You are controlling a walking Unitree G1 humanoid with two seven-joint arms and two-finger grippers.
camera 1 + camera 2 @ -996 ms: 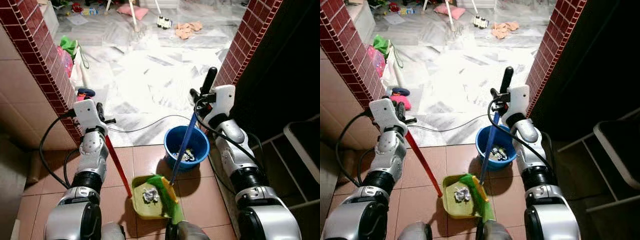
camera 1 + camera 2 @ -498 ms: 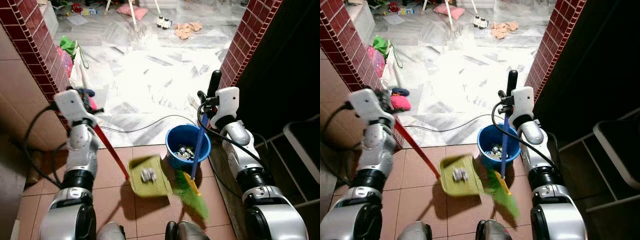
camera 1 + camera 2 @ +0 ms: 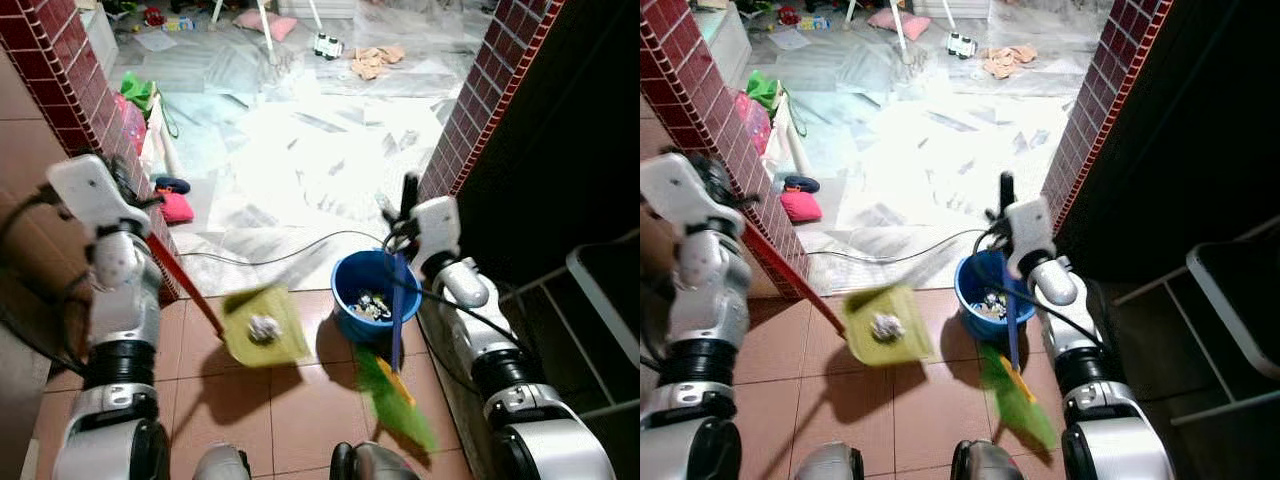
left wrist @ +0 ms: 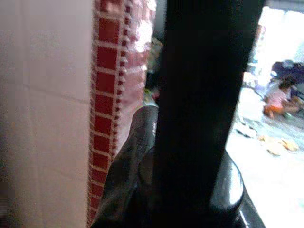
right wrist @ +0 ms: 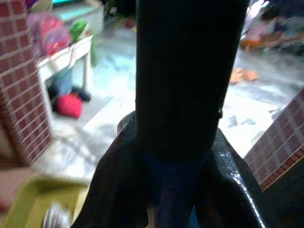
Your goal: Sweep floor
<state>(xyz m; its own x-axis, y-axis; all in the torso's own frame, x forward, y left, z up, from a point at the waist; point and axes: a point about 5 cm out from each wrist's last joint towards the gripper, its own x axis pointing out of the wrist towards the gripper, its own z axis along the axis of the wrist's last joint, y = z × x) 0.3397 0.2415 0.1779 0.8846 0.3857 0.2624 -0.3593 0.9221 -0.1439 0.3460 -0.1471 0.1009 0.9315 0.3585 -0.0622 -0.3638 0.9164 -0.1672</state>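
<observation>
A yellow-green dustpan hangs tilted above the terracotta tiles, a crumpled paper ball lying in it. Its red handle runs up to my left gripper, which is shut on it beside the brick pillar. To the right of the pan stands a blue bucket holding scraps. My right gripper is shut on the broom's blue handle, just behind the bucket. The green bristles trail on the tiles in front of the bucket. The pan's corner also appears in the right wrist view.
Brick pillars stand at left and right of the opening onto a white marble floor. A black cable crosses the threshold. A pink-red item lies by the left pillar. A dark chair frame stands at right.
The dustpan has risen off the tiles and moved left and up with my left arm. The broom's bristles have left the pan and swung right, in front of the bucket.
</observation>
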